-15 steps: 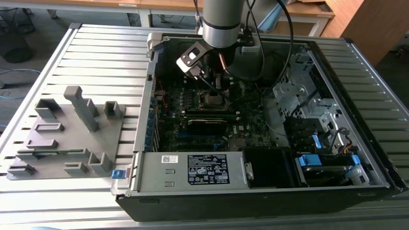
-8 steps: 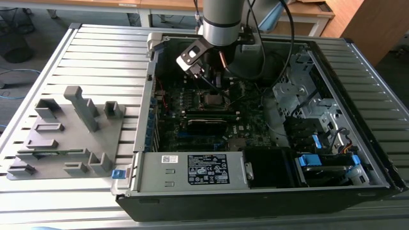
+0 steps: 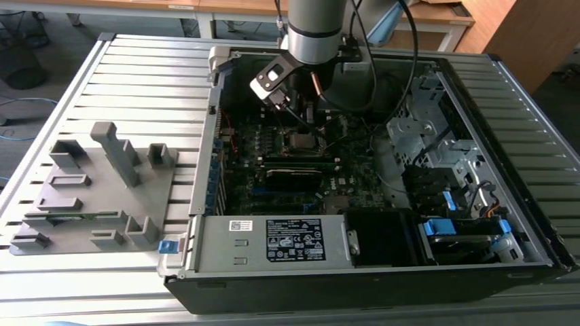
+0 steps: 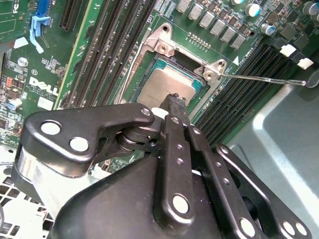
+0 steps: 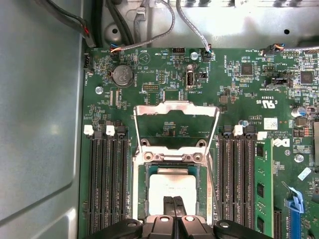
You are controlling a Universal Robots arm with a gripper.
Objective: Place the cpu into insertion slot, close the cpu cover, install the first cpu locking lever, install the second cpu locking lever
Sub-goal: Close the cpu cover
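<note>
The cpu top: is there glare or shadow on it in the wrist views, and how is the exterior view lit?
First wrist view: the cpu top reflects pale, mild glare. Second wrist view: it looks duller grey, the gripper black before it. Exterior view: the case inside is dim, the table bright.

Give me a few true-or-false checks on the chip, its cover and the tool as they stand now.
1. The chip lies in the socket. True.
2. The cover is shut over the chip. False: it is swung open, away from the socket, and the board shows through its window.
3. The tool has its fingers spread wide apart. False: they are pressed together, over the chip.
4. Long memory slots run along both sides of the socket. True.
</note>
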